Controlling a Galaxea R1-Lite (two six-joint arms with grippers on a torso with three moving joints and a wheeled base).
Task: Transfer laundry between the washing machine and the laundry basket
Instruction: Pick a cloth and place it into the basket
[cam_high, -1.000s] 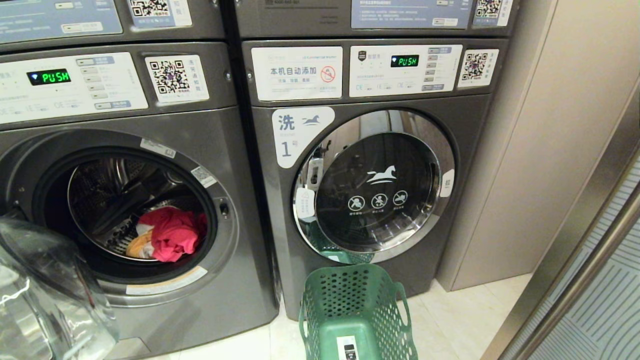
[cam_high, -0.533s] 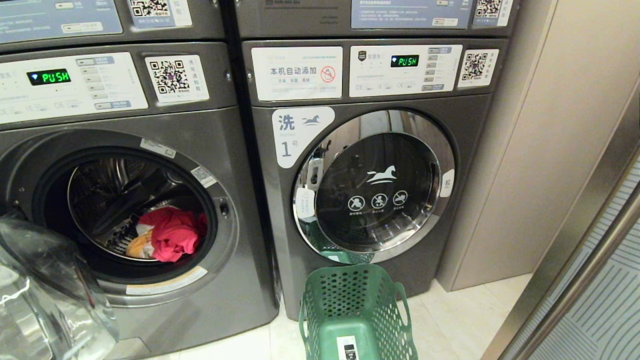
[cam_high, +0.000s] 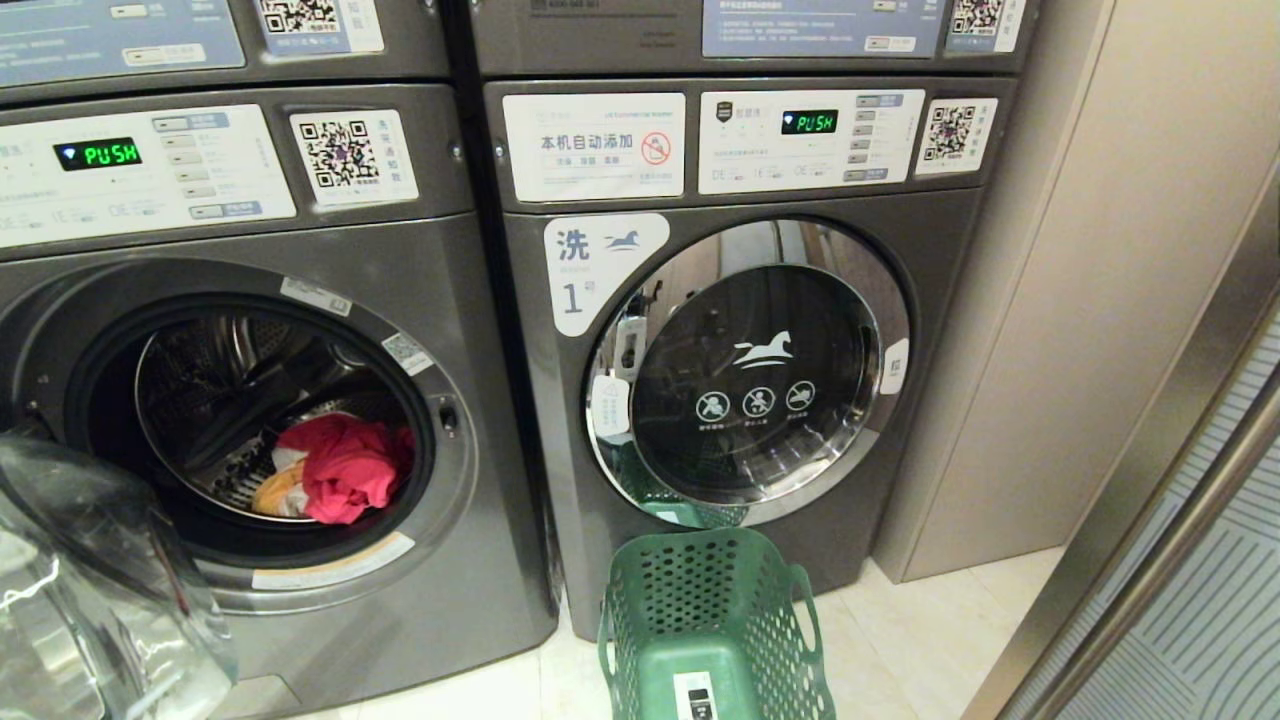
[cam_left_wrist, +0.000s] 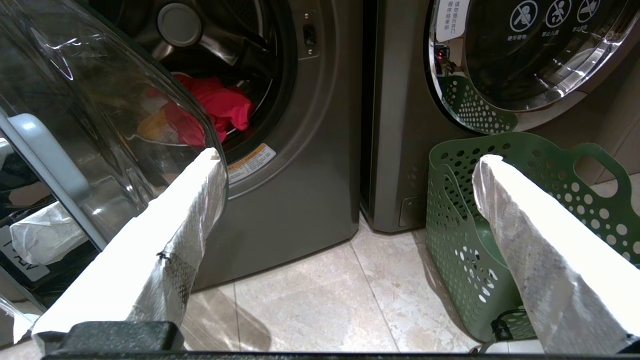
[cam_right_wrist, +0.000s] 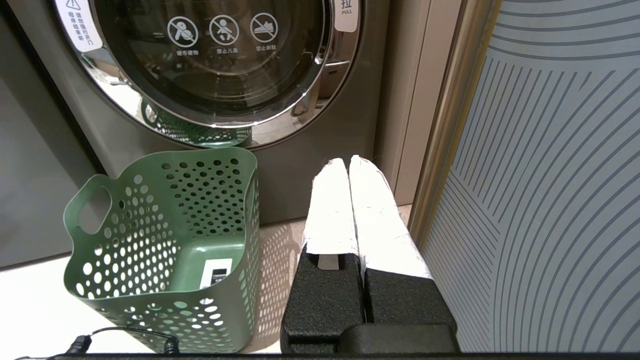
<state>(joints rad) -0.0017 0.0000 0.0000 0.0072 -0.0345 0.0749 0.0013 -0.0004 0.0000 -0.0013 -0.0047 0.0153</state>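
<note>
Lying in the drum of the left washing machine (cam_high: 300, 240), we find the laundry (cam_high: 340, 468): a pink-red garment bunched on a yellow-and-white piece, low in the opening. The glass door (cam_high: 90, 580) of this washer hangs swung open at the near left. The right washing machine (cam_high: 740, 250) stands just beside it with its round door (cam_high: 750, 375) shut. On the tiled floor (cam_high: 900, 640) in front of that shut door sits the green perforated laundry basket (cam_high: 715, 625), with only a label on its bottom. Our left gripper (cam_left_wrist: 345, 172) hovers low, its taped fingers (cam_left_wrist: 190, 210) spread wide and holding nothing. Our right gripper (cam_right_wrist: 349, 162) hovers beside the basket, fingers pressed together, empty.
</note>
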